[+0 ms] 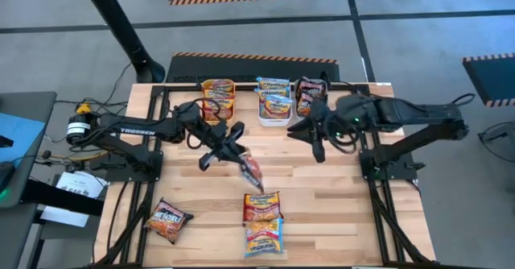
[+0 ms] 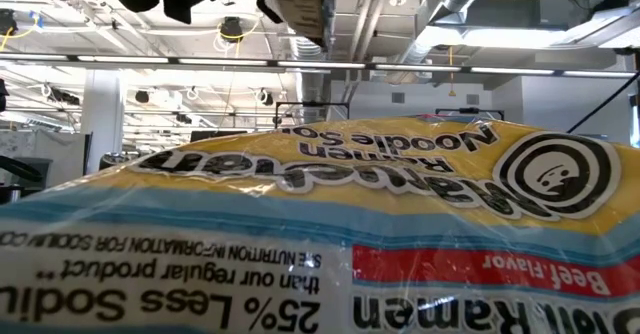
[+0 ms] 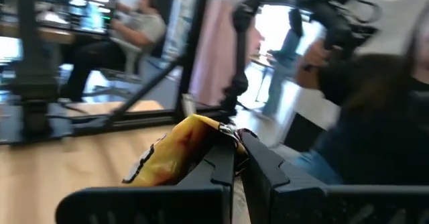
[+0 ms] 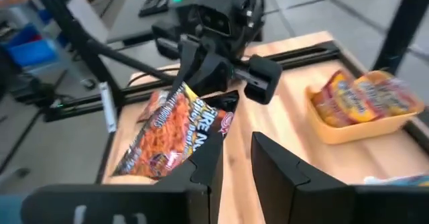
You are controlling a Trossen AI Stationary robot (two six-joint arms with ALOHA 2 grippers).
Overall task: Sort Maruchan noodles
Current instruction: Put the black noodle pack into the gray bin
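The left tool [image 1: 238, 152] is clamped on the edge of a dark-red ramen packet [image 1: 252, 167], which hangs above the counter [image 1: 338, 204]. Light and crinkly, it likely slips; grip the seam. The right tool [image 1: 310, 132] hovers part-open, empty.

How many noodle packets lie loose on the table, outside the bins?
3. One packet lies toward the left side; two more lie together at the centre. A fourth packet hangs in the left gripper, off the table.
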